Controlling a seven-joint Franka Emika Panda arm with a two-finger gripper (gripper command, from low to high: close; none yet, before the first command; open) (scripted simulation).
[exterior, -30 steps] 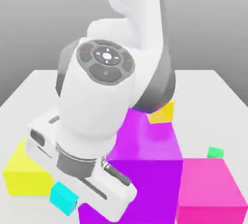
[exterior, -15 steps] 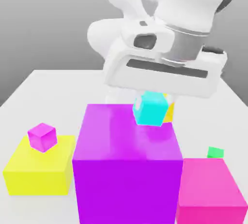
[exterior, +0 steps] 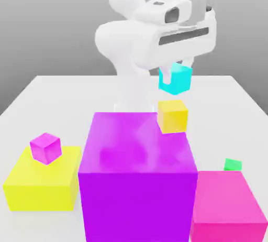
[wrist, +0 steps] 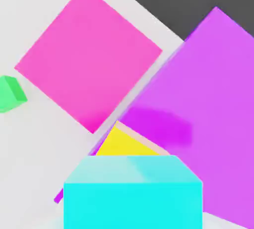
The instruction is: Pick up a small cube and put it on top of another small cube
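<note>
Beneath the raised claw (exterior: 177, 73), a pale, nearly white tabletop (exterior: 63, 102) spread out on every side, its far edge drawn straight across the room behind. Past that edge rose a plain grey backdrop (exterior: 47, 26), darker low down and lighter toward the top. Seen from the hand, the surface ended in a clean line against a dark grey ground (wrist: 149, 0).

Clamped on the cyan cube (exterior: 175, 80), the claw held its load up off the table. Below and near it, the yellow-orange cube (exterior: 172, 117) sat at a far corner of the big purple block (exterior: 138, 146), toward the exterior view's right, with a gap between the two cubes. A deeper purple patch (wrist: 161, 126) marked the block's top in the hand view.

Lower than the claw and toward the exterior view's right, a pink block (exterior: 227, 199) stood on the table beside the purple one, the small green cube (exterior: 233, 164) just behind it. Well apart from the claw, toward the exterior view's left, the small magenta cube (exterior: 46, 148) rested on a flat yellow block (exterior: 44, 183). Above the claw, the white arm (exterior: 123, 36) reached up and back to its base, standing on the same pale surface.
</note>
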